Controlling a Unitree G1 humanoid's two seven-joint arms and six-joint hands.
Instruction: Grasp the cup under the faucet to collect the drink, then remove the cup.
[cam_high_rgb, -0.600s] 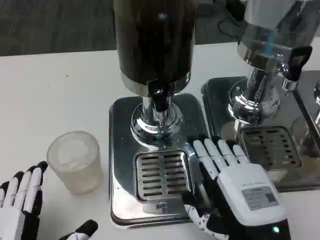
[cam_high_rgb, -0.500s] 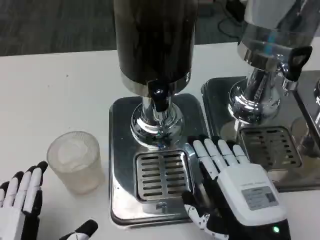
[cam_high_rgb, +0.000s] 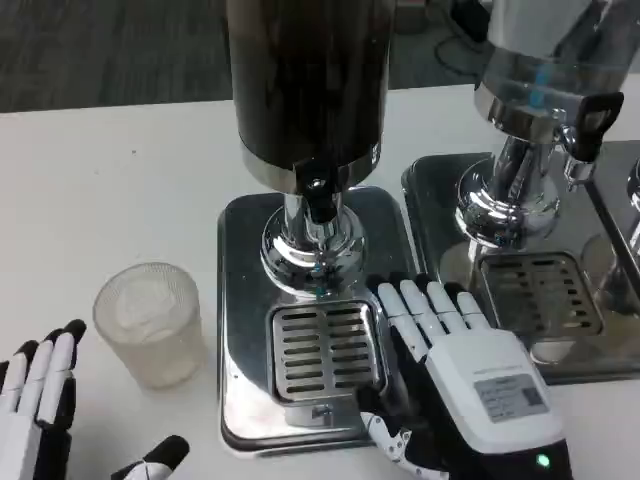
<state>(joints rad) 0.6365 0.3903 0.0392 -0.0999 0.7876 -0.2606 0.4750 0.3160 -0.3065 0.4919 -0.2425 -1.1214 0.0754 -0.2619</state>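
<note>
Head view shows you the frosted clear plastic cup (cam_high_rgb: 150, 322) standing upright on the white tabletop (cam_high_rgb: 110, 180), near its front-left area, just left of the chrome drip tray (cam_high_rgb: 240, 300) of the dark cylindrical drink dispenser (cam_high_rgb: 308, 80). Your left hand (cam_high_rgb: 40, 415) sits just in front of the cup and slightly to its left, fingers spread, holding nothing; it is clearly the nearer hand. Your right hand (cam_high_rgb: 460, 370) rests on the tray's right edge beside the slotted grate (cam_high_rgb: 325, 347), fingers extended, also empty. The cup is not yet under the black faucet (cam_high_rgb: 320, 200). A small label on the right hand's back is too blurred to read.
</note>
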